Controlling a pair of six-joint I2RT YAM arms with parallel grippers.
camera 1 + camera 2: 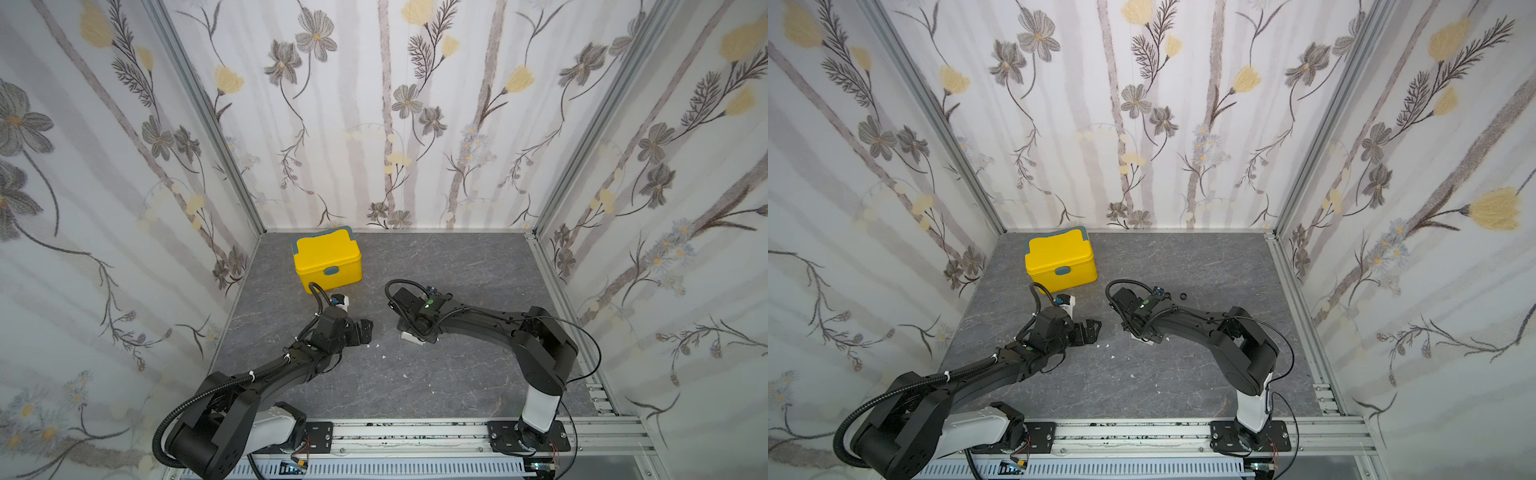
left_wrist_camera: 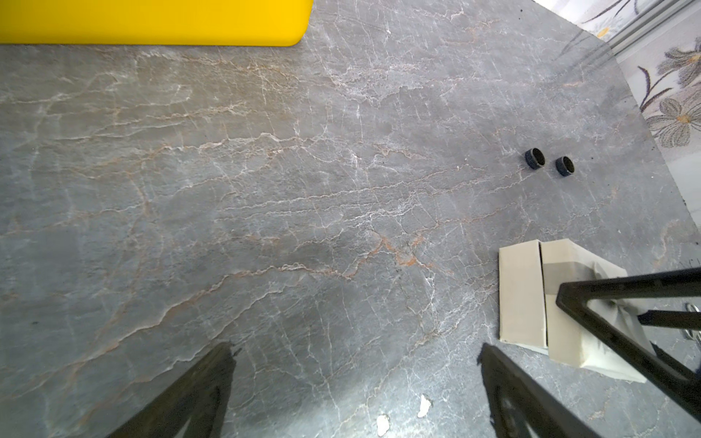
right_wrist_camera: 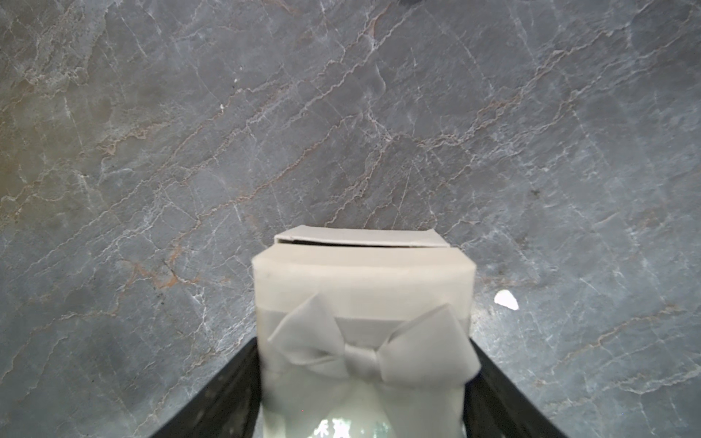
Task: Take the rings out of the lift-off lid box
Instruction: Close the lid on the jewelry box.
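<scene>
Two small black rings lie side by side on the bare grey table, apart from the box; a top view shows one ring past the right wrist. The white lift-off lid box stands under my right gripper. Its ribbon-bowed lid sits offset against the base, with the right fingers pressed on both lid sides. In both top views only white edges of the box show. My left gripper hangs open over bare table, left of the box.
A larger yellow plastic box with a grey latch stands at the back left, behind the left gripper. Small white scraps dot the table. Flowered walls close in the left, back and right sides.
</scene>
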